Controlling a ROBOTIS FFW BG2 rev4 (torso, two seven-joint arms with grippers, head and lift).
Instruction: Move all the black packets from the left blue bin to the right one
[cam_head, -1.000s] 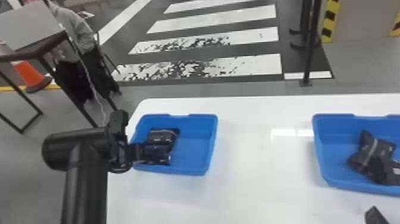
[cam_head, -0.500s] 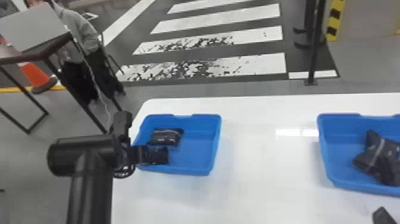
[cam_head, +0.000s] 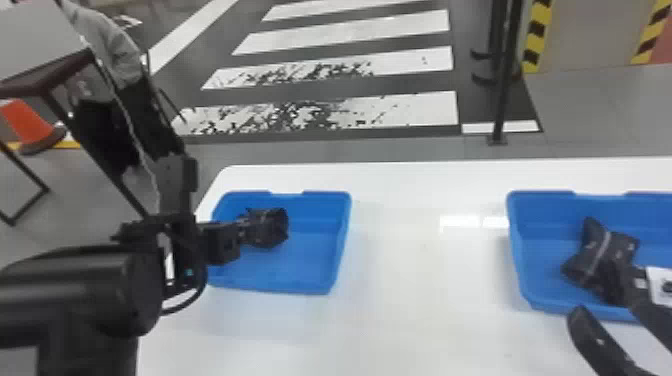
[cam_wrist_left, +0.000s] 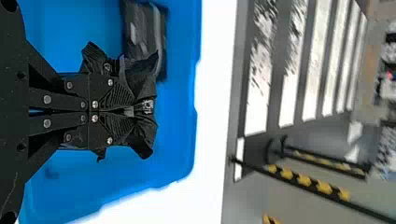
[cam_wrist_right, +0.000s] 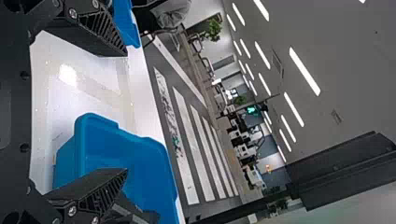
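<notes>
Left gripper (cam_head: 243, 233) clamped on black packet (cam_head: 268, 227) — table's (cam_head: 425, 310) far left corner.
Right gripper (cam_head: 599, 291), fingers apart, at right bin's (cam_head: 518, 250) near edge.

Beyond the white table (cam_head: 425, 320) you have a grey floor (cam_head: 600, 110) with worn white crossing stripes (cam_head: 345, 35), an orange cone (cam_head: 25, 122) off left, and, in the right wrist view, bright strip lights (cam_wrist_right: 304, 71) along the ceiling (cam_wrist_right: 345, 70).
</notes>
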